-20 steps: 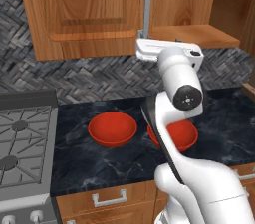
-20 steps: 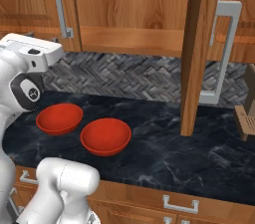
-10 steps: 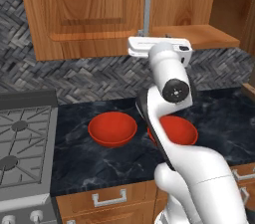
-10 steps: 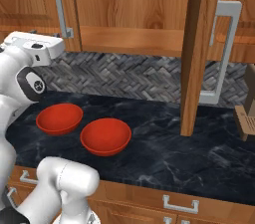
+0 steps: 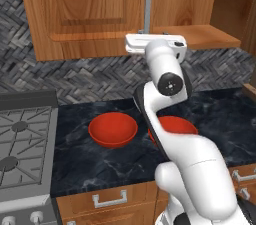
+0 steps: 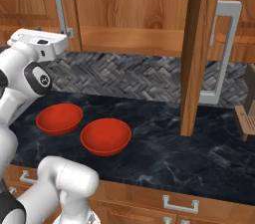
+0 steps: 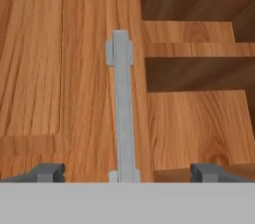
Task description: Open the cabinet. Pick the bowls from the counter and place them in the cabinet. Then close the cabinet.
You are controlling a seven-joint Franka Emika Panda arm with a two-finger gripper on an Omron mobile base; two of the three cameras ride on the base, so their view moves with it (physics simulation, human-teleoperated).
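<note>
While gripper [image 7: 124, 172] spread before cabinet [image 7: 74, 68] handle [image 7: 122, 108], both red bowls [image 6: 59, 118] [image 6: 105, 136] sit on counter [image 6: 169, 148].

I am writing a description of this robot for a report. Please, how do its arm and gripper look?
The arm is glossy white, built of rounded tubular links, with dark bands at the joints and a round dark cap with a small pale centre. The hand is a flat white block. The gripper has two small dark grey fingertips.
</note>
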